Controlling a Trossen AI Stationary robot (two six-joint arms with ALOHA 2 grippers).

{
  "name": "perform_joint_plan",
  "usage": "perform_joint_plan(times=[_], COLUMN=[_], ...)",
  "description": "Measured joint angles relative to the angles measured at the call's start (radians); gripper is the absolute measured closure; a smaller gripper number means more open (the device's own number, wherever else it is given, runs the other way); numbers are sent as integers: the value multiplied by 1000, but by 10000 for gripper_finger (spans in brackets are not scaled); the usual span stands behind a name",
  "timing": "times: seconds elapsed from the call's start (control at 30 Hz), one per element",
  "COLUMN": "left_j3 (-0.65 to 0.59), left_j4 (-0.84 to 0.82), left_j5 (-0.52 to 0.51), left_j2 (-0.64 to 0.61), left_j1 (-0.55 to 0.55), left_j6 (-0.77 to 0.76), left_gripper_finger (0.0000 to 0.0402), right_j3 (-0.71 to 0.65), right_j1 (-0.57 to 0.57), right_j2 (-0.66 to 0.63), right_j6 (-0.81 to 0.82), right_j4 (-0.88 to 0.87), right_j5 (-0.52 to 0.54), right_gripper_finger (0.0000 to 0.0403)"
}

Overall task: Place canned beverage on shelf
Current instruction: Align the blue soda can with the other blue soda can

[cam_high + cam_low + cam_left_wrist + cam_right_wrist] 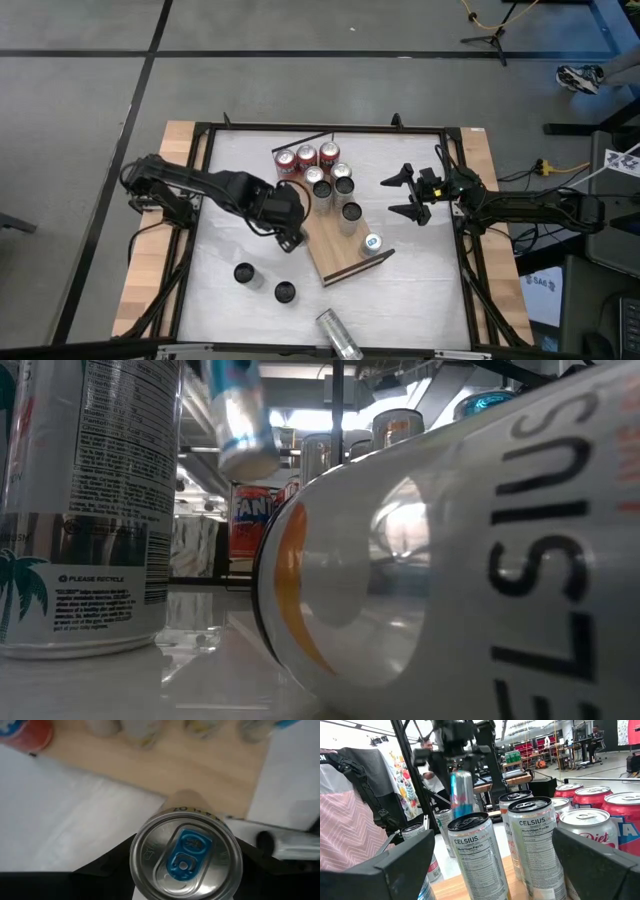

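The long light-brown wooden shelf board [340, 245] lies slanted on the white tabletop [420, 290]. On it stand tall slim silver cans [346, 200] in a row, one with a blue tab [372, 242] nearest the shelf's near end, and red soda cans [306, 157] cluster at its far end. The left gripper [290, 236] hangs just off the shelf's left edge, its fingers clamped around a slim silver can with a blue pull tab [184, 857], lifted clear of the table and upright. The right gripper [412, 195] waits to the right of the shelf, jaws spread wide, holding nothing. Left of the shelf's near end stand two dark-topped cans [246, 273], and a silver can [338, 334] lies on its side nearer the table's front edge.
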Motion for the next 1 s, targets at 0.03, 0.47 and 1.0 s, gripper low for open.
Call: perform_joint_plan(times=[0.03,0.47,1.0], left_j3=[18,47,47], left_j4=[1,257,395], left_j5=[0,8,37], left_j2=[0,41,105], left_j1=[0,2,2], left_j6=[0,127,175], left_gripper_finger=[176,176,176], right_j3=[0,0,0], right_j1=[0,0,0], right_j2=[0,0,0], right_j6=[0,0,0], right_j4=[0,-1,-1], right_j5=[0,0,0], right_gripper_finger=[4,4,4])
